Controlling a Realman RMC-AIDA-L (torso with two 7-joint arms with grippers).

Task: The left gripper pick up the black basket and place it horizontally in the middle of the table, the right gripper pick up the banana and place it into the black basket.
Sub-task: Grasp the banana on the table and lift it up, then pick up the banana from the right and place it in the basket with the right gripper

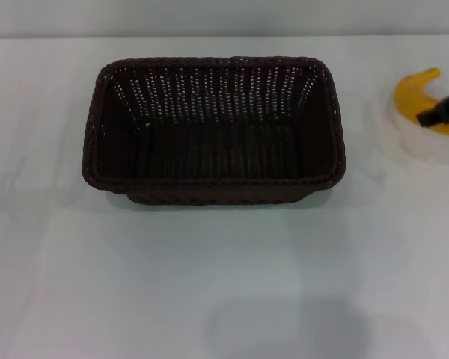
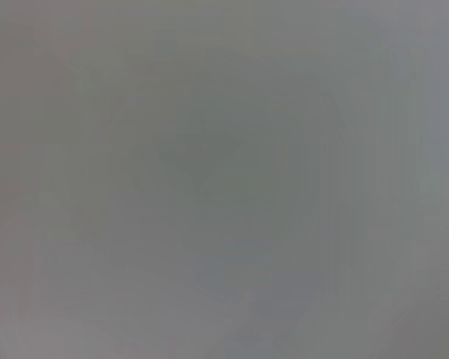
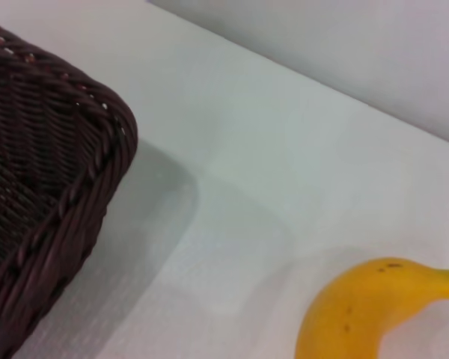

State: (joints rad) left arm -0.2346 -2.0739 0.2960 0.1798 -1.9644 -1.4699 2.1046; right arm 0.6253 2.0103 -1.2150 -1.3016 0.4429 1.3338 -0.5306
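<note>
Black wicker basket (image 1: 213, 129) is sitting lengthwise across the middle of the white desk (image 1: 224, 277), open side up and holding nothing, well to the left of the right hand (image 1: 441, 111). Off to the right, the yellow banana (image 1: 426, 101) is lying on the desk directly under that hand, whose black finger is crossing over it; whether the hand is apart or together cannot be told. The left hand is showing nowhere.

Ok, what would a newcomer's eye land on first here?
The big dark basket, sitting empty and lengthwise mid-table. Then the yellow banana off at the table's right edge, apart from the basket, with the right end effector over it. The left arm is out of sight.
</note>
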